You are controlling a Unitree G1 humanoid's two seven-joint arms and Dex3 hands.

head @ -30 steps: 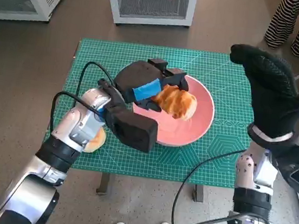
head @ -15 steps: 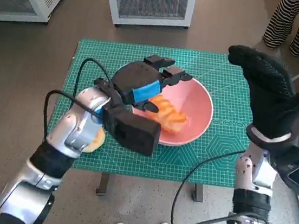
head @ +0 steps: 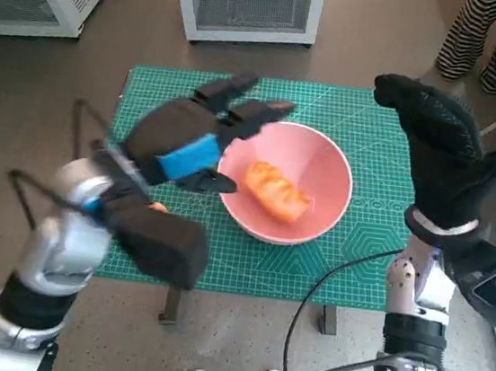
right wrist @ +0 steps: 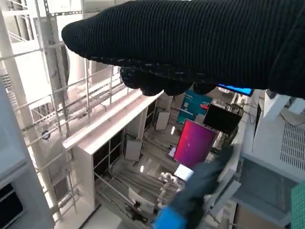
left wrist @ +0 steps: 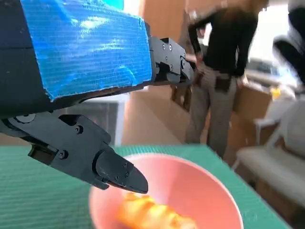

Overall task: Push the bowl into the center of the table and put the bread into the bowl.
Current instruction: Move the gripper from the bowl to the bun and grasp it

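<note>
A pink bowl [head: 318, 171] sits near the middle of the green mat [head: 362, 254], and an orange-brown piece of bread [head: 275, 191] lies inside it. My left hand [head: 192, 138] hovers just left of the bowl's rim, fingers spread, holding nothing. In the left wrist view the bread [left wrist: 152, 215] lies in the bowl [left wrist: 209, 191] below the black fingers [left wrist: 114, 169] of my left hand [left wrist: 86, 71]. My right hand [head: 442, 155] is raised high at the right of the table, empty. Its glove [right wrist: 200, 43] spans the right wrist view.
A second bread piece [head: 157, 207] peeks out under my left forearm near the mat's left front. White mesh cabinets [head: 248, 0] stand beyond the table. Striped legs of a person [head: 492, 39] are at the back right. A person [left wrist: 221, 62] stands in the left wrist view.
The left hand let go of the bread into the bowl, then opened and drew back to the left and up. The right hand stayed raised.
</note>
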